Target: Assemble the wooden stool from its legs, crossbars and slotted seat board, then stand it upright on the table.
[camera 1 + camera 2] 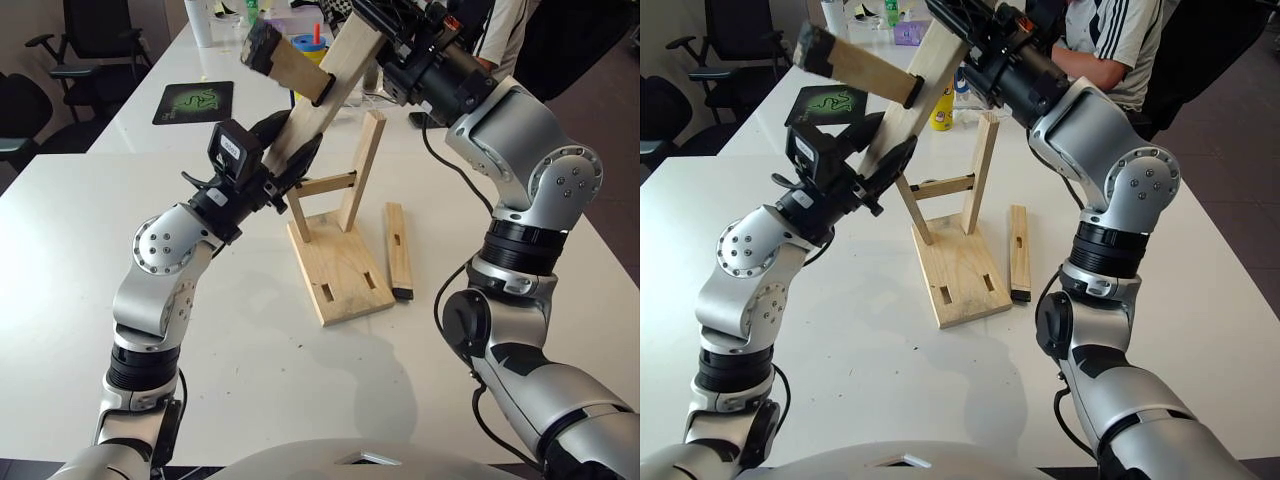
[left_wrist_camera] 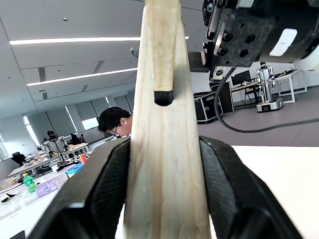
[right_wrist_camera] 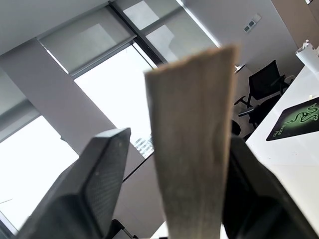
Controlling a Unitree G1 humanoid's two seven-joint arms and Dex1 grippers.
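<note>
The seat board point(image 1: 345, 272) lies on the worktop point(image 1: 120, 200) with two legs point(image 1: 362, 170) standing in it, a loose leg point(image 1: 399, 250) just beside; above, left end effector point(image 1: 288, 150) and, farther, right end effector point(image 3: 177, 149) both clamp one tilted leg point(image 1: 325, 95).

From its own wrist, my right gripper point(image 3: 177, 142) has the wooden plank point(image 3: 192, 149) running out past the bottom edge, and the plank covers the inner face of the right finger. In the head views the top edge cuts off that gripper's tips and the plank's upper end. My left gripper point(image 2: 164, 149) clamps the same plank, both ends of it cropped in that wrist view. In the head views the plank and my left gripper hide the top of the left standing leg point(image 1: 298, 218). How the capped bar point(image 1: 290, 65) joins the plank I cannot tell.
</note>
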